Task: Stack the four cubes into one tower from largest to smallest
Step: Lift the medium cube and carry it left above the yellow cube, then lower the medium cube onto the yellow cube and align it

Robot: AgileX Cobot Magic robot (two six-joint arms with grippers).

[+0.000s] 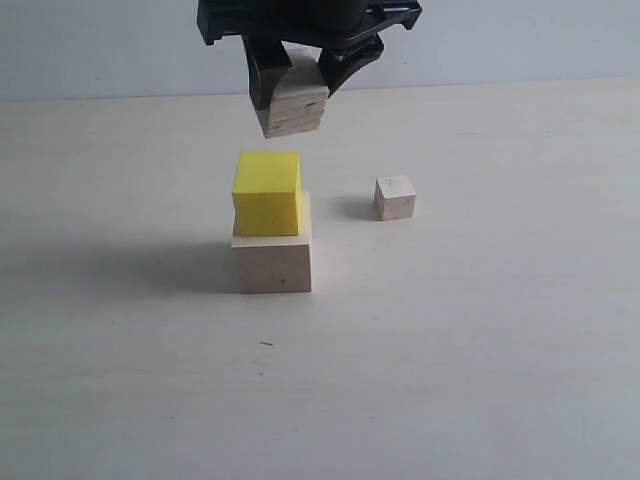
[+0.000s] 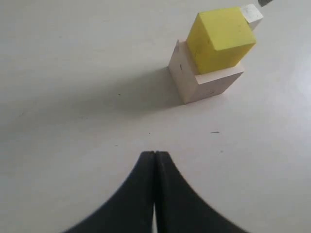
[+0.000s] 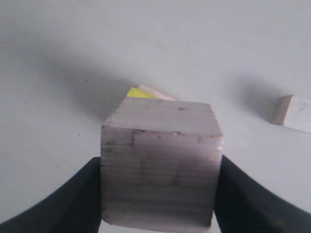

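**Q:** Where is the grainy wooden cube (image 1: 292, 108)?

**A:** It is clamped between the two black fingers of the right gripper (image 1: 300, 88), one finger on each opposite side face. The cube hangs in the air, slightly tilted.

**Q:** What is under that gripper?

**A:** The yellow cube (image 1: 267, 193) is directly below the held cube, with a clear gap between them. The yellow cube rests on the largest pale cube (image 1: 272, 264), which stands on the table (image 1: 480, 350). It is not centred on this base. In the exterior view it sits toward the base's left edge.

**Q:** And the smallest cube (image 1: 395, 197)?

**A:** It stands alone on the table, below the right gripper and off to one side. It is apart from the two-cube stack, on the right in the exterior view.

**Q:** What is the state of the left gripper (image 2: 154, 160)?

**A:** Its jaws are pressed together with nothing between them. The two-cube stack is ahead of its fingertips, well apart from them.
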